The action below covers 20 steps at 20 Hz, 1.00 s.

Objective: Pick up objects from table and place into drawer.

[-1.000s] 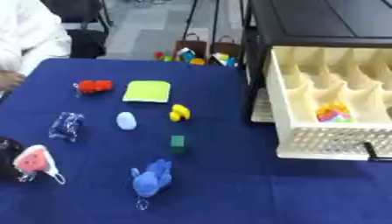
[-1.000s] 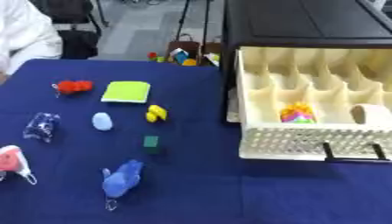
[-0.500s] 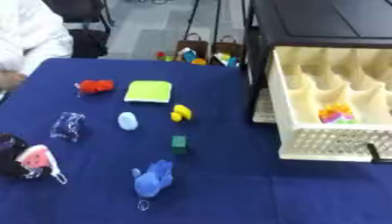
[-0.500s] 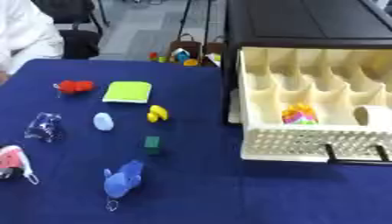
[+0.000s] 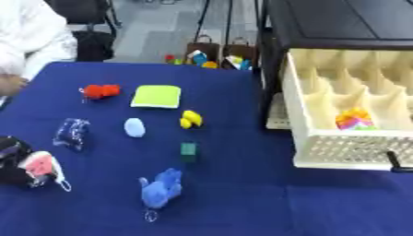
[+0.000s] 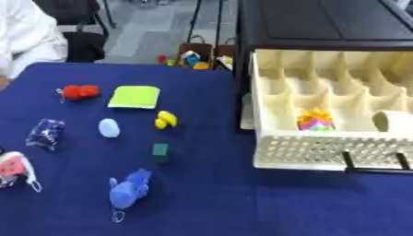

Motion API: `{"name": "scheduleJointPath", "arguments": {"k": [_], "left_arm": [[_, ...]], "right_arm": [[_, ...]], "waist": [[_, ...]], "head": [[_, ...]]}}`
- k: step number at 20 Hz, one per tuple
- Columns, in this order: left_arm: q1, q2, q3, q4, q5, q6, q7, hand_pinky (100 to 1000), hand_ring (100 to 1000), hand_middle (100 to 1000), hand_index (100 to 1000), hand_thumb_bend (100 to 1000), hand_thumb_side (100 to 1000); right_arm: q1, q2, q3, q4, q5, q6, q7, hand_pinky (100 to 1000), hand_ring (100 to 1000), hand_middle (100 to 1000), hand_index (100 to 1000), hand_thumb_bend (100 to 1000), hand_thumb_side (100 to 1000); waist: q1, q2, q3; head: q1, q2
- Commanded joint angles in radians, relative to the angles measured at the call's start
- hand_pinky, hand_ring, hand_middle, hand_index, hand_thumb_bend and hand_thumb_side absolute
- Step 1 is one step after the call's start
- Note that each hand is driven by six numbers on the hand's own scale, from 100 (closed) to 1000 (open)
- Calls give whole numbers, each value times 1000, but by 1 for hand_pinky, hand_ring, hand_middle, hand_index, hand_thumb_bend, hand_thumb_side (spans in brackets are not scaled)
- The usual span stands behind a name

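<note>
Currently the left hand (image 5: 14, 161), at the worktop's (image 5: 242, 203) left edge, has its fingers curled on a pink-and-white soft toy (image 5: 38, 165), likely light and squashy, best held round its body.

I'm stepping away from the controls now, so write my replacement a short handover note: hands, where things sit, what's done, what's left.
Left hand: at the table's left edge, on the pink-and-white item; its fingers can't be made out. Right hand: not in view.
Drawer: open at the right, holding a multicoloured item and a white roll.
On the blue table: red toy, green pad, yellow toy, pale blue oval, clear packet, dark green block, blue plush.
Left: every tabletop item goes into the drawer.
</note>
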Motion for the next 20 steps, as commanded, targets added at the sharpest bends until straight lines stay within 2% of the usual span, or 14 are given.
{"name": "scheduleJointPath", "arguments": {"k": [1,15,20], "left_arm": [[0,18,-9,9,-29,5,14,535,568,536,656,386,619],[2,31,-1,-15,-18,60,23,484,525,527,651,100,739],[3,45,5,-46,-46,79,24,479,520,524,646,100,738]], "right_arm": [[-14,-12,-4,-9,0,-13,-19,633,699,674,767,100,1000],[-10,-11,-3,-9,3,-11,-24,633,699,675,767,100,1000],[-8,-11,-2,-9,4,-12,-25,634,700,675,767,100,1000]], "waist": [[-1,-9,0],[3,-20,7],[5,-25,10]], "head": [[2,-12],[2,-10],[3,-7]]}}
